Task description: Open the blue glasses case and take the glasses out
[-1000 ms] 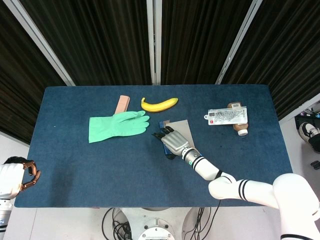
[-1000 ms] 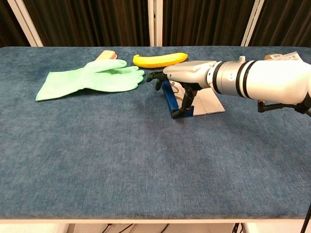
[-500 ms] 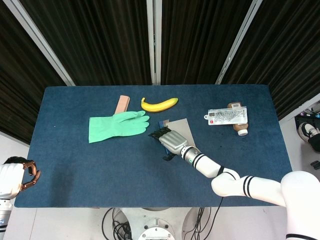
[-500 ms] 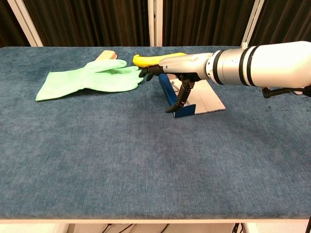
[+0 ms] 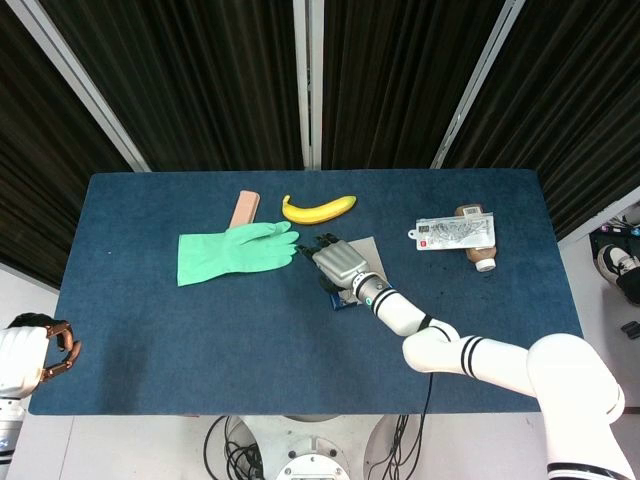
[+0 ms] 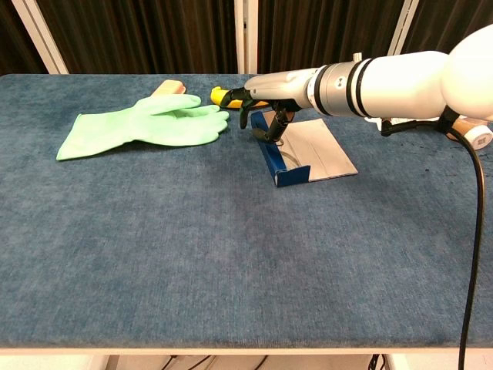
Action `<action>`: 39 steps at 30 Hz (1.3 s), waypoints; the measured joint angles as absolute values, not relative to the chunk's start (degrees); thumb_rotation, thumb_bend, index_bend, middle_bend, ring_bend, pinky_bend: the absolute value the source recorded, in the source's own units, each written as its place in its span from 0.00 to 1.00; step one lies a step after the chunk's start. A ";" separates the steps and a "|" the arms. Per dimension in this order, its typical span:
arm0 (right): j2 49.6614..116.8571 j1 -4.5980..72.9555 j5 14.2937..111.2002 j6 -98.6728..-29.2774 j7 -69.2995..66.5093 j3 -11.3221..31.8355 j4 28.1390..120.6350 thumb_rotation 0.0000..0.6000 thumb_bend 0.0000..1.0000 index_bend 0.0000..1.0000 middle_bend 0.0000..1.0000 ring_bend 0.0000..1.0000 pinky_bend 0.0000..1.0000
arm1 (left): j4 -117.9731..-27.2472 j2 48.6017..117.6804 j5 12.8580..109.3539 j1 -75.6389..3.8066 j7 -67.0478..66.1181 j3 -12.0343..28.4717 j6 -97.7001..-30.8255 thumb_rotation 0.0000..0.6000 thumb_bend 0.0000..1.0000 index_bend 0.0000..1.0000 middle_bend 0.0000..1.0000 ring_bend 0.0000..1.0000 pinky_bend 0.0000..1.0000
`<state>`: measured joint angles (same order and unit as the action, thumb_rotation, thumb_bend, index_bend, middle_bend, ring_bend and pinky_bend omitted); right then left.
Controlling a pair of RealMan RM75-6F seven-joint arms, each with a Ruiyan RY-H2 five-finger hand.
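Note:
The blue glasses case (image 6: 275, 158) lies open at mid-table, its grey lid (image 6: 322, 150) flat on the cloth to the right. In the head view only a blue sliver of the case (image 5: 342, 299) shows beside the lid (image 5: 369, 254). My right hand (image 6: 266, 104) hovers over the case's far end, fingers bent down toward it and apart, with nothing plainly held. A thin curved shape lies inside the case; I cannot tell whether it is the glasses. My left hand (image 5: 52, 350) stays off the table's front left corner, fingers curled in on nothing.
A green rubber glove (image 5: 235, 252) lies left of the case, close to my right hand. A banana (image 5: 318, 208) and a tan block (image 5: 243, 208) lie behind them. A labelled packet (image 5: 456, 233) and a brown bottle (image 5: 482, 256) sit at the right.
My right hand has slid from the near end of the case to its far end, toward the banana and glove. The case stays open. The left hand has not moved.

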<state>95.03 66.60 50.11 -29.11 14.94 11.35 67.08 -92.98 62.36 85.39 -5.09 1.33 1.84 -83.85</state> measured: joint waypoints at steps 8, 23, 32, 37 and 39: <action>93.59 67.83 43.06 -29.90 18.53 8.53 66.51 0.97 0.57 0.00 0.25 0.00 0.00 | -92.96 62.31 85.38 -5.13 1.32 1.82 -83.78 1.00 0.37 0.66 0.67 0.43 0.34; 80.13 65.98 35.22 -33.86 23.94 -0.23 82.94 0.98 0.48 0.00 0.27 0.00 0.00 | -93.13 62.47 85.25 -5.12 0.06 1.85 -83.87 1.00 0.37 0.66 0.67 0.43 0.34; 77.99 63.97 39.86 -37.27 23.82 -1.84 87.45 0.97 0.45 0.01 0.25 0.00 0.00 | -93.19 62.60 85.18 -5.06 -0.46 1.87 -84.02 1.00 0.37 0.66 0.67 0.43 0.34; 80.68 63.30 43.93 -37.86 22.99 -1.05 84.12 0.97 0.45 0.10 0.24 0.00 0.00 | -93.19 62.60 85.11 -5.04 -0.38 1.89 -84.01 1.00 0.37 0.66 0.67 0.43 0.34; 81.93 63.06 45.26 -37.79 22.74 -0.87 82.78 0.98 0.45 0.12 0.23 0.00 0.00 | -93.16 62.58 85.09 -5.06 -0.26 1.90 -83.96 1.00 0.37 0.66 0.67 0.43 0.34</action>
<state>81.93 63.06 45.26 -37.79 22.74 -0.87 82.78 -93.16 62.58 85.09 -5.06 -0.26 1.90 -83.96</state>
